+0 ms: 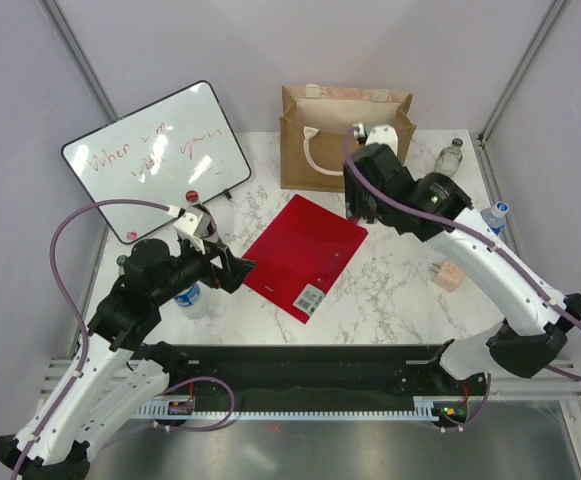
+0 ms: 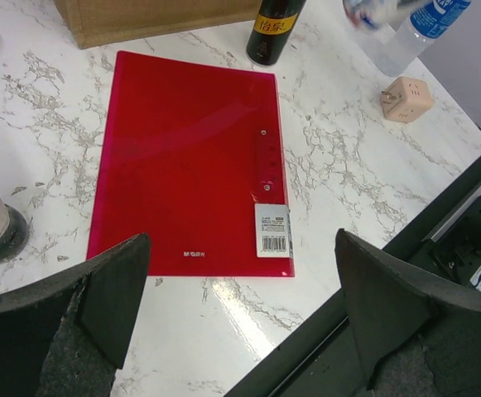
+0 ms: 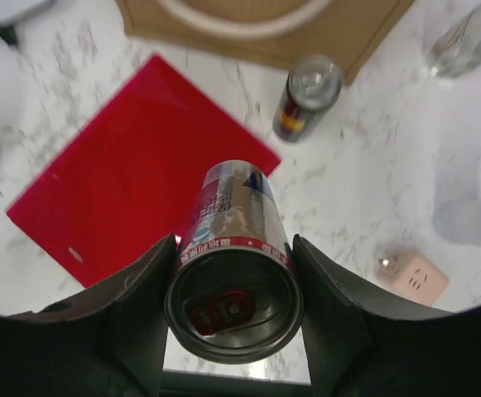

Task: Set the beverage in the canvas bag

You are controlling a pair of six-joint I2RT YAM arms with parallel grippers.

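Top view: right gripper (image 1: 358, 205) hangs just in front of the boxy tan woven canvas bag w/ white rope handles (image 1: 292, 150). Left gripper (image 1: 238, 270) sits beside the flat red plastic folder (image 1: 305, 255).

Left wrist: jaws spread wide, nothing btwn them, folder just ahead of the tips.

Right wrist: jaws clamped on the silver-topped, red-banded beverage can (image 3: 233, 273). Bag wall lies beyond the tips, w/ a dark upright can (image 3: 306, 99) just before it.

canvas bag (image 1: 295, 160) — mouth open | dark can (image 3: 308, 98) upright just before it | red folder (image 1: 305, 250) flat
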